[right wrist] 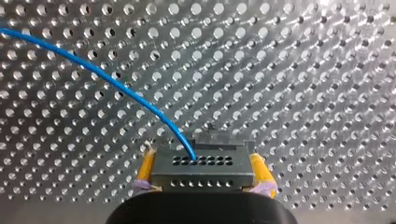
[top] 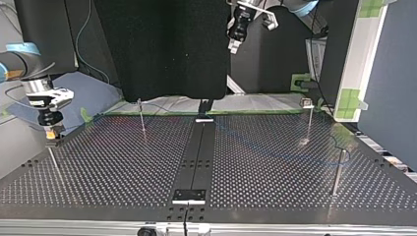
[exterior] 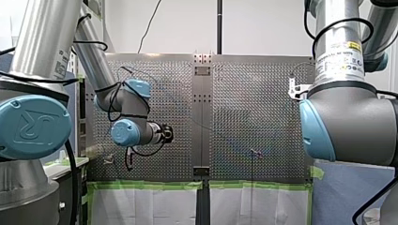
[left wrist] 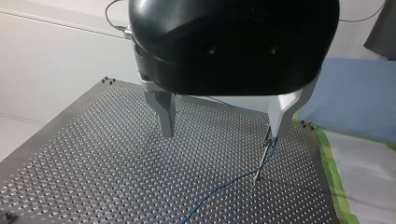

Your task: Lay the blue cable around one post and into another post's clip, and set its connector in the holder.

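R grip: my right gripper, yellow pads clenched on the flat sides of the dark grey block connector w/ two rows of holes, held close to the upright perforated metal panel.
Cable: thin blue cable leaves connector's top row and arcs away. In left wrist view it lies slack on the panel, close by a thin metal post; can't tell if wrapped.
Handling: prob. light and limp, won't hold shape w/o tension. Connector is rigid, so side hold suits. Take the cable near a post, gently, as it may slip.
L grip: my left gripper, black w/ metal fingers, spread, nothing betw. them, hovers in front of panel.
Writing: blue joint cap logo approx. "UR"; white arm sticker w/ yellow strip unreadable.
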Motion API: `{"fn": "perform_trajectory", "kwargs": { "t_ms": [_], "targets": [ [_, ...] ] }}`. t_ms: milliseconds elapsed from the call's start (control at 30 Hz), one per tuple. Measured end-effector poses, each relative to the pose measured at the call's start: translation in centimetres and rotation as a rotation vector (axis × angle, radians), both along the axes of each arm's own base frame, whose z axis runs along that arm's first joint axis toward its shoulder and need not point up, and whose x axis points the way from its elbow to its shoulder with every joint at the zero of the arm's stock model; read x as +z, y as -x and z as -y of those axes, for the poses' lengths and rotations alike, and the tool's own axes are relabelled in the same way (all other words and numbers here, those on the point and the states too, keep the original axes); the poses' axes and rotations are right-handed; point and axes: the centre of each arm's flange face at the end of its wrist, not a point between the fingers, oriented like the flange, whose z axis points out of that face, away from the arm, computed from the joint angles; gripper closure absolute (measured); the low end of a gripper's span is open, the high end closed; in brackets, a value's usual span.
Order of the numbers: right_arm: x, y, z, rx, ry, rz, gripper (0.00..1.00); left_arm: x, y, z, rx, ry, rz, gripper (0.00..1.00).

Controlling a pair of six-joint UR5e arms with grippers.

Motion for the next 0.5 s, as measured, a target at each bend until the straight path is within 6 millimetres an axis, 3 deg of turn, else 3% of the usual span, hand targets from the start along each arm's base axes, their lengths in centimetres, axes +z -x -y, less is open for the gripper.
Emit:
{"fn": "perform_trajectory", "kwargs": {
  "t_ms": [500],
  "targets": [
    [0.88, 0.16, 0.80, 0.037, 0.003, 0.009, 1.00, -0.01, -0.01, 0.01, 0.000, 0.000, -0.001, 0.00]
  ]
}}
